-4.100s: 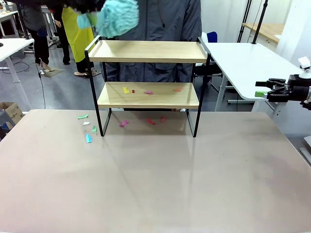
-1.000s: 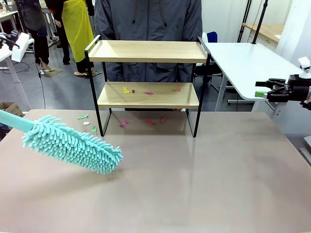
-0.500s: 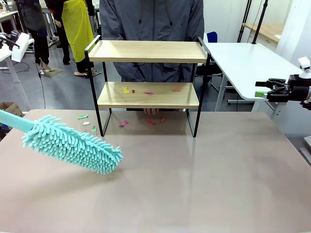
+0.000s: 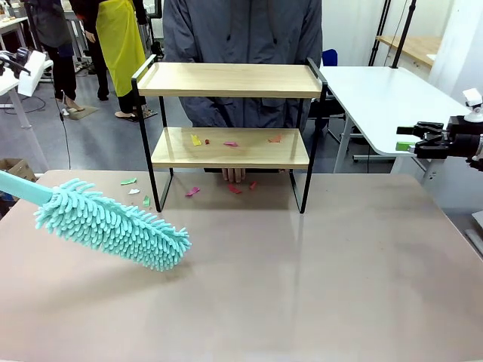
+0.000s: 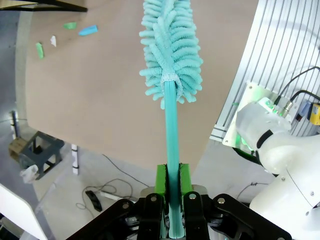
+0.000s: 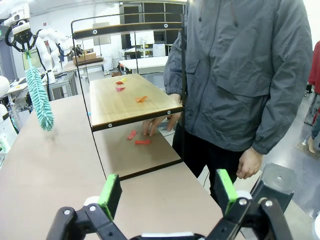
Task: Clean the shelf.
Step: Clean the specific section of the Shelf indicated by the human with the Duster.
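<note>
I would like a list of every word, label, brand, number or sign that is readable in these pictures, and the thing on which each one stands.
No text can be read in any view.
The shelf, the duster and the paper scraps bear no print.
A small yellow tag beside the cables: too small to tell whether it bears print.

- Black left gripper (image 5: 172,169), fitted with green pads (image 5: 160,178).
- White arm (image 5: 280,150), joined by dark cables (image 5: 295,86).
- Grey long-sleeved jacket (image 6: 240,65), worn by the person (image 4: 241,45).
</note>
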Controlling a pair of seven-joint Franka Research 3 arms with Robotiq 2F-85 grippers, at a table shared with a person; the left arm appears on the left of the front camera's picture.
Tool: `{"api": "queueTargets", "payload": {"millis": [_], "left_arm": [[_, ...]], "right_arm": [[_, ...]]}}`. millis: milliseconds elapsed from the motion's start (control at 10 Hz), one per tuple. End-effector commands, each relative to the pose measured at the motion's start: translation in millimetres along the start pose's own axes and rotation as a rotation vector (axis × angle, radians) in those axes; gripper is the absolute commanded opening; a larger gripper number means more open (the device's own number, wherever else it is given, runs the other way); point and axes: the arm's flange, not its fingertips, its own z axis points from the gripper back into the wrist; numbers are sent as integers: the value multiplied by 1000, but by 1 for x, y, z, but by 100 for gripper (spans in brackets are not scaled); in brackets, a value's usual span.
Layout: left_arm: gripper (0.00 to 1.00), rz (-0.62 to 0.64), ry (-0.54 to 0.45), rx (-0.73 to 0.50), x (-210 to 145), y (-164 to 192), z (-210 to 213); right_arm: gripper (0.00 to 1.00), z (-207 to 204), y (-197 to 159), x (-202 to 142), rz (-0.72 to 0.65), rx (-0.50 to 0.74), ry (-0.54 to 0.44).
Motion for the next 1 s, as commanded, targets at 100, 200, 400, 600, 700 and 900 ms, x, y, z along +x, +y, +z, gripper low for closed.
{"api": "queueTargets", "payload": {"millis": [100, 200, 400, 600, 700, 900], "left_arm": [[13, -1, -13, -9, 0, -2, 4], [13, -1, -13, -9, 0, -2, 4], [13, 0, 0, 0, 0, 0, 0], [13, 247, -236, -75, 20, -2, 5], [13, 302, -287, -94, 29, -13, 8], [13, 466, -374, -163, 67, -37, 10]], "right_arm": [[100, -1, 1, 3, 4, 2, -2], [100, -1, 1, 3, 4, 2, -2], [100, -1, 1, 3, 4, 2, -2], [100, -1, 1, 3, 4, 2, -2], [100, -1, 1, 3, 4, 2, -2], [100, -1, 1, 3, 4, 2, -2]]}}
